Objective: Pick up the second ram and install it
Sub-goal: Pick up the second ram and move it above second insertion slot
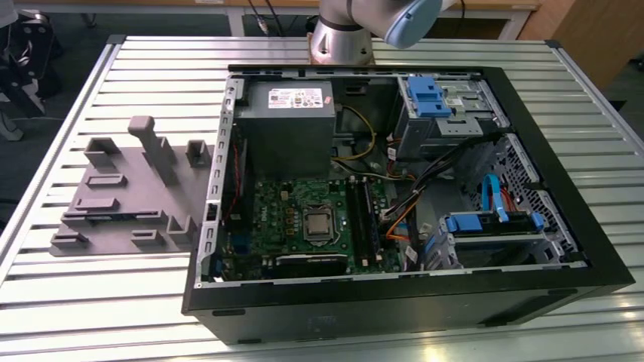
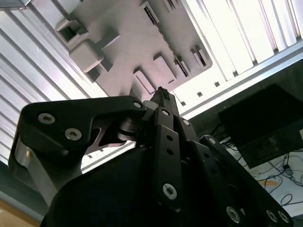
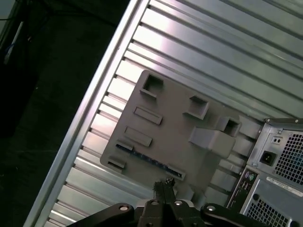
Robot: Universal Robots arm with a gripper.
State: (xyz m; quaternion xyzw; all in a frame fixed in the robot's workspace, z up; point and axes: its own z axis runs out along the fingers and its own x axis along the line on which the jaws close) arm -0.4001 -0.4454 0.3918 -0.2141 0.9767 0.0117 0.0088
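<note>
End effector [image 3: 164, 183] high over second ram [image 3: 147, 159]

Bluish second ram [image 3: 147, 159], grey fixture [image 3: 175, 120] (ribbed silver table [image 3: 213, 47]).

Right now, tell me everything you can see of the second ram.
In the first wrist view the second ram is a slim, long stick seen edge-on, dark with a row of bluish spots. It stands in a long slot near one edge of the grey fixture plate, which lies on the slatted table. The gripper hangs above it, apart.
</note>
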